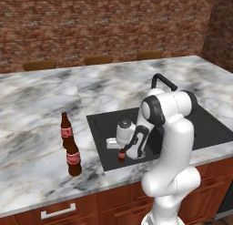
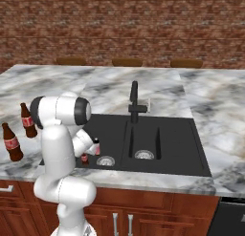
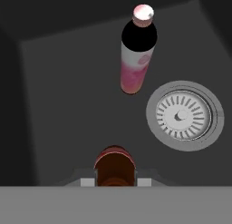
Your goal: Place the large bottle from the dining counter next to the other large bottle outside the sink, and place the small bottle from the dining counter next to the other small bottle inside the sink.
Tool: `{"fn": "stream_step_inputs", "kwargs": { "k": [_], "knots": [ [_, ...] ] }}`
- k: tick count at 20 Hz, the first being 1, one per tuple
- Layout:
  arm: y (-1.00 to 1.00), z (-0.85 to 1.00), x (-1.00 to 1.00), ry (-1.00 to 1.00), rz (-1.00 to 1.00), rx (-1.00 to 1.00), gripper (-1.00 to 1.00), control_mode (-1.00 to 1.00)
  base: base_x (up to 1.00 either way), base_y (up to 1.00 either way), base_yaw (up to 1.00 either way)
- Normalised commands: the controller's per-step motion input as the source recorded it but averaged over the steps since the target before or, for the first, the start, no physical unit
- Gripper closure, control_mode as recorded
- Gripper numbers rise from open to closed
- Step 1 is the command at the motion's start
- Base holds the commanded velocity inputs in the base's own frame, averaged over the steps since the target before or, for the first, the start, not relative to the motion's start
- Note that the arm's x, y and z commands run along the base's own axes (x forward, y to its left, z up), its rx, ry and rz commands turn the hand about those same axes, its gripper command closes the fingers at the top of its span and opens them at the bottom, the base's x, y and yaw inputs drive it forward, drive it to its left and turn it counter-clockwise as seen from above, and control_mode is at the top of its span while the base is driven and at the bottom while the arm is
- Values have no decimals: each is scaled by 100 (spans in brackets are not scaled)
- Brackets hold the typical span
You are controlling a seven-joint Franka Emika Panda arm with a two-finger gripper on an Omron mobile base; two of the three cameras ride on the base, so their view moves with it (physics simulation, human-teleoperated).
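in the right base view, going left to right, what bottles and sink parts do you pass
near cola bottle → far cola bottle → small brown bottle → pink bottle → left drain → faucet → right drain

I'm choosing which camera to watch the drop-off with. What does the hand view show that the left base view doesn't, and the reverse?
Hand view alone: the round drain and the whole pink bottle standing upright.
Left base view alone: two large bottles on the counter beside the sink, and the faucet.
Both: the black sink and the brown bottle held in the gripper.
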Motion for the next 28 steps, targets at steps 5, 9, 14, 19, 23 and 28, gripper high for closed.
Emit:
{"fn": "stream_step_inputs", "kwargs": {
  "k": [5,9,14,19,23,28],
  "knots": [
    [0,-14,0,4,-4,-1,100,-100,0,0,0],
    [0,-13,0,2,-2,-1,100,-100,0,0,0],
    [0,-1,0,0,0,0,100,-100,0,0,0],
    [0,0,0,0,0,0,-100,-100,0,0,0],
    [0,0,0,0,0,0,-100,-100,0,0,0],
    [0,1,0,0,0,0,-100,-100,0,0,0]
  ]
}}
